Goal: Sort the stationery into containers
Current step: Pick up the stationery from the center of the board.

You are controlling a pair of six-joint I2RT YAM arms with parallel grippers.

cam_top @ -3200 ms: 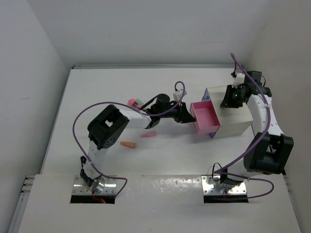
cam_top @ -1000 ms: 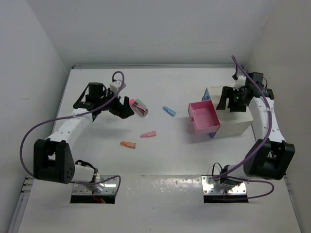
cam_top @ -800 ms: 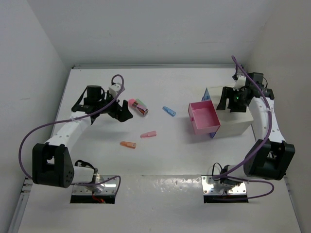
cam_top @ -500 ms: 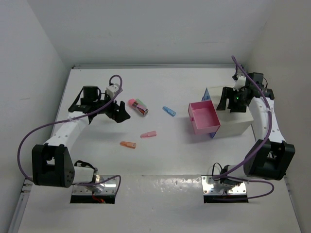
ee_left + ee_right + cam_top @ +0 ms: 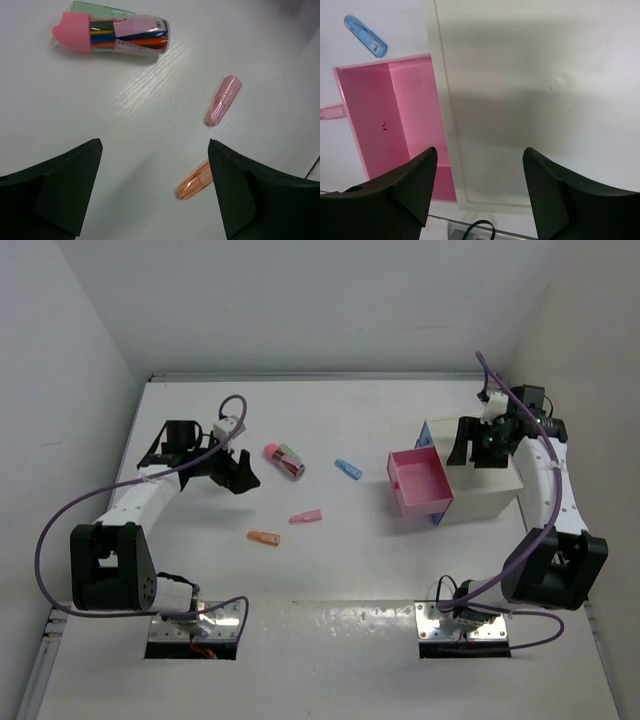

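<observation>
On the table lie a blue piece point(image 5: 347, 469), a pink piece point(image 5: 306, 517) and an orange piece point(image 5: 264, 538). A clear cylinder with a pink cap point(image 5: 285, 458) holds coloured sticks, and a mint green piece point(image 5: 100, 8) lies behind it. The pink drawer point(image 5: 420, 482) stands pulled out of the white cabinet point(image 5: 490, 495) with nothing visible in it. Only a sliver of the blue drawer point(image 5: 437, 519) shows beneath it. My left gripper point(image 5: 238, 472) is open over bare table left of the cylinder, and the orange piece point(image 5: 194, 186) lies by its right finger. My right gripper point(image 5: 480, 190) is open above the cabinet top point(image 5: 530, 100), holding nothing.
White walls close in the table at the back and both sides. The cabinet sits near the right wall. Purple cables loop from both arms. The arm bases stand at the near edge.
The left arm has swung from the pink drawer back to the table's left side and, over the last second, drifted further left of the cylinder. The right arm has barely moved.
</observation>
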